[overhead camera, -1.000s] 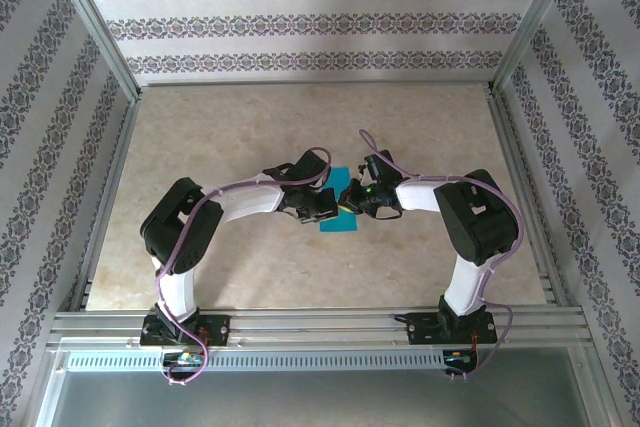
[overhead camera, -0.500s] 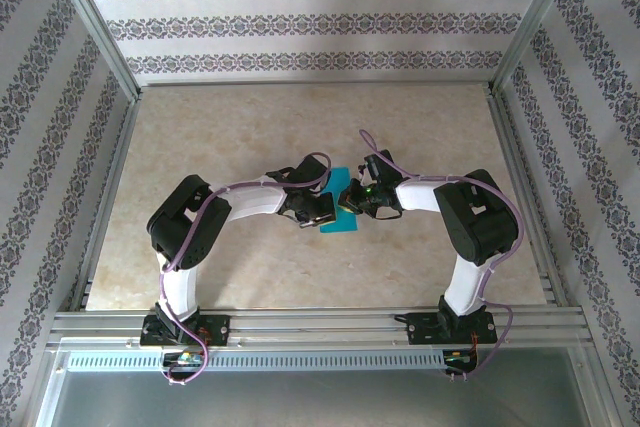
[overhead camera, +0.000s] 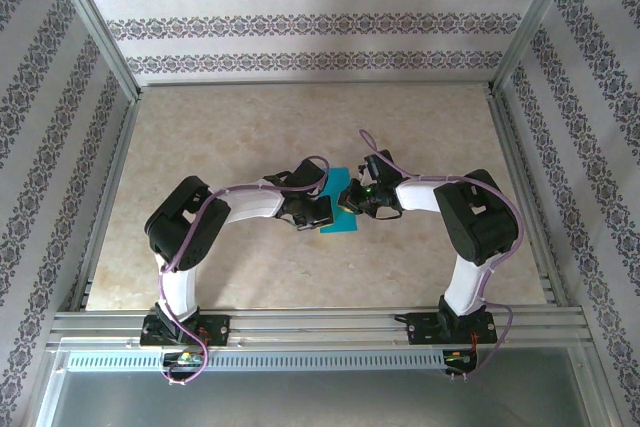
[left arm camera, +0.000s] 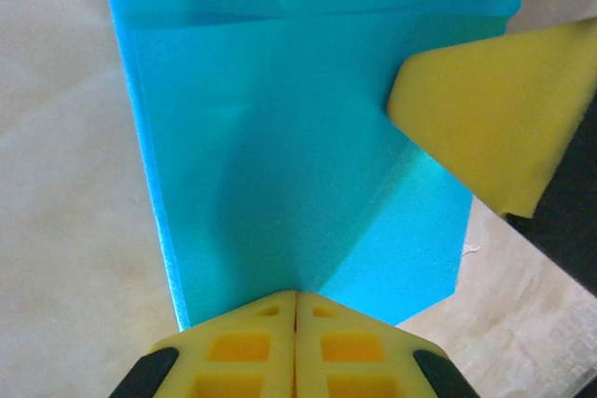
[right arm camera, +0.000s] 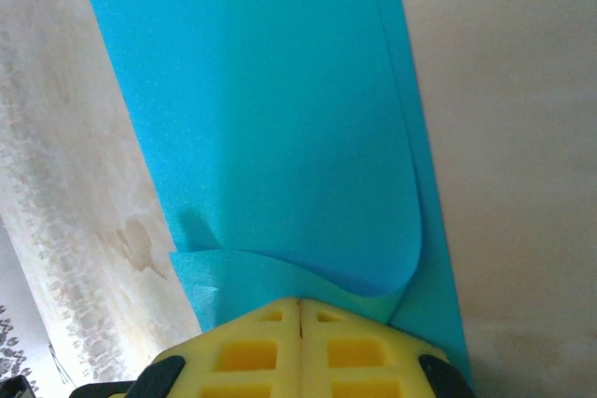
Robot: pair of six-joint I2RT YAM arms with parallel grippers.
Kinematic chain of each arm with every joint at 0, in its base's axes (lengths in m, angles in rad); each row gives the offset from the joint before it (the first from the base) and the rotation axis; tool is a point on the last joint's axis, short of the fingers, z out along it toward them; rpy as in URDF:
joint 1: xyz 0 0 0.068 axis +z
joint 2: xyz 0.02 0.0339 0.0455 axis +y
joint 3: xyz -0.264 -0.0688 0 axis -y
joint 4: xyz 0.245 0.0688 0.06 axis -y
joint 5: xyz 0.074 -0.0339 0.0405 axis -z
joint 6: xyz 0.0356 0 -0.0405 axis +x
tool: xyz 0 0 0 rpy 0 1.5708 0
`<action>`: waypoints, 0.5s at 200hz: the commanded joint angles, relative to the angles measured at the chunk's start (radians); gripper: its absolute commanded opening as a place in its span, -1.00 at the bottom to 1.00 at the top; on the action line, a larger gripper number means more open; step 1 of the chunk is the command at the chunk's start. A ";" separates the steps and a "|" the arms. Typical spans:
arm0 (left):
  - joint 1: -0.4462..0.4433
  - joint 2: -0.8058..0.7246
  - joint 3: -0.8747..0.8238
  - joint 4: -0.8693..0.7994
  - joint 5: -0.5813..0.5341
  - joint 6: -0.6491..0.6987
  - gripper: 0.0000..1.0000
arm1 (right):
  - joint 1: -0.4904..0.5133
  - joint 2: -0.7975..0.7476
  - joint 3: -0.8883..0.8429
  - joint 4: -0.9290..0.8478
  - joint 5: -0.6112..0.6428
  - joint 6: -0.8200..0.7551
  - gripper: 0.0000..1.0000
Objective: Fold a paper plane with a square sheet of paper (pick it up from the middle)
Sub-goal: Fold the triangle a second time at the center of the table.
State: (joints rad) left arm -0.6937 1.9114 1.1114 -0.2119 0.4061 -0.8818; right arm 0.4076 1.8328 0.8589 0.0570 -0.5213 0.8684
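The teal-blue square sheet of paper [overhead camera: 341, 219] lies folded into a narrower creased shape on the table between the two arms. In the left wrist view the paper [left arm camera: 280, 137] shows a cross crease near its far end and a slanted crease running to my left gripper [left arm camera: 296, 299], which is shut on its near edge. The right gripper's yellow finger [left arm camera: 494, 109] touches the paper's right side there. In the right wrist view a flap of the paper [right arm camera: 280, 137] curls up into my right gripper [right arm camera: 299, 305], which is shut on it. From above, the left gripper [overhead camera: 320, 211] and right gripper [overhead camera: 350, 199] face each other over the sheet with a gap between them.
The beige marble-look table [overhead camera: 250, 137] is framed by aluminium rails [overhead camera: 300, 322] at the near edge and patterned walls [overhead camera: 320, 17] on three sides. Both arms bend inward with purple cables [overhead camera: 190, 237] looped along them.
The left arm has shifted a little, drawing its gripper slightly toward the near left over the paper. The right arm and the paper have hardly moved.
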 commanded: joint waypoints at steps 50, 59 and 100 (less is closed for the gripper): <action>0.000 -0.086 -0.092 -0.290 0.019 0.197 -0.88 | -0.009 0.080 -0.051 -0.148 0.145 0.004 -1.00; 0.003 -0.101 -0.060 -0.337 -0.020 0.226 -0.89 | -0.009 0.081 -0.051 -0.147 0.147 0.005 -1.00; 0.026 -0.161 -0.004 -0.203 -0.057 0.174 -0.90 | -0.009 0.089 -0.044 -0.142 0.141 0.010 -1.00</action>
State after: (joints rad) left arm -0.6853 1.8034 1.0702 -0.4397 0.3836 -0.7033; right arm 0.4076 1.8339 0.8589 0.0574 -0.5217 0.8684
